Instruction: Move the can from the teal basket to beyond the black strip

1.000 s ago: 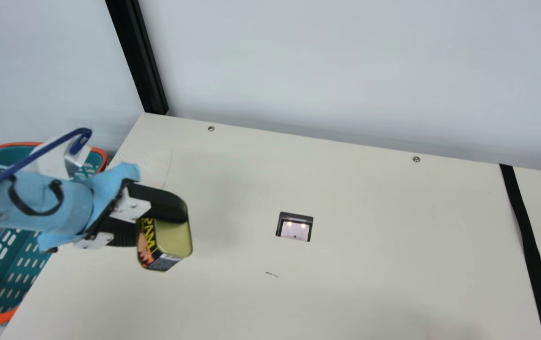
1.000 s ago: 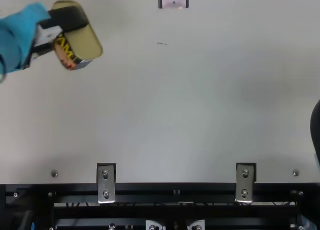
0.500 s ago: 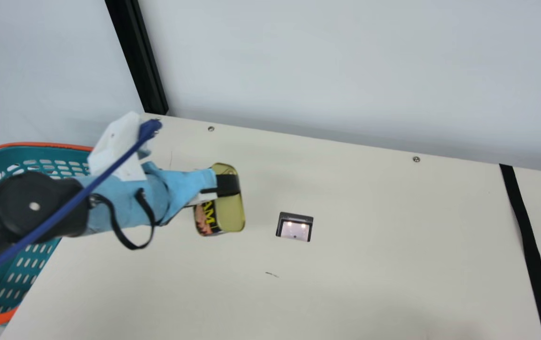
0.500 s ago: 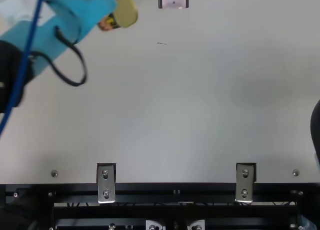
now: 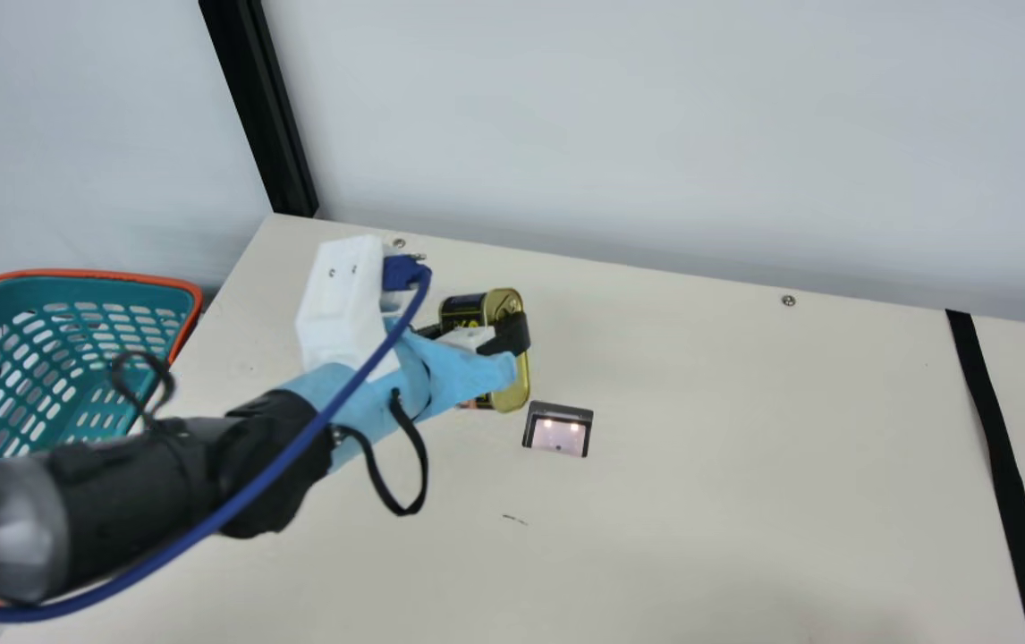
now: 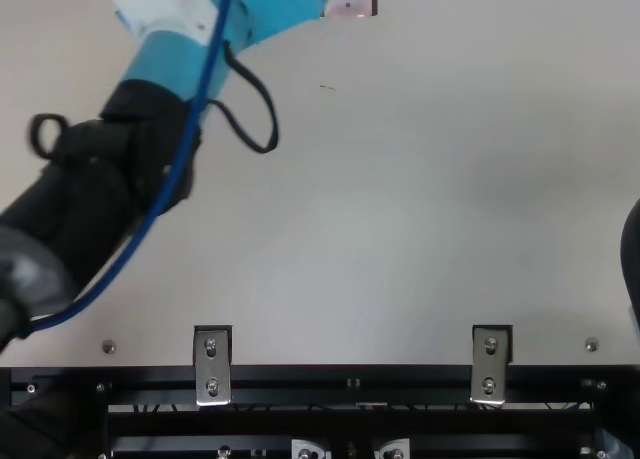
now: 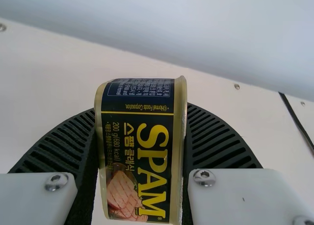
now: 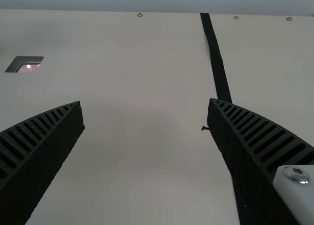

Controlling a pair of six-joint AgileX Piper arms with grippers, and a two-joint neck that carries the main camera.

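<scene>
My left gripper (image 5: 481, 340) holds the can (image 5: 518, 385) above the table, left of and slightly behind the square recess in the main view. In the left wrist view the can (image 7: 142, 151) is clamped between both ribbed fingers of my left gripper (image 7: 141, 161), its label showing. The teal basket (image 5: 110, 309) with an orange rim stands off the table's left edge. Far to the right, the black strip (image 5: 995, 438) runs across the table. In the right wrist view my right gripper (image 8: 145, 112) is open and holds nothing; the black strip (image 8: 216, 58) passes behind one finger.
The cream table (image 5: 700, 519) has a square recess (image 5: 559, 429) with a lit panel in its middle. A pale wall (image 5: 656, 134) rises along the far edge, with a black post (image 5: 266, 116) at the far left corner. Small screws line the far edge.
My left arm has swung rightward and toward the far edge with the can still gripped, uncovering more of the basket. The recess and strip have stayed where they were.
</scene>
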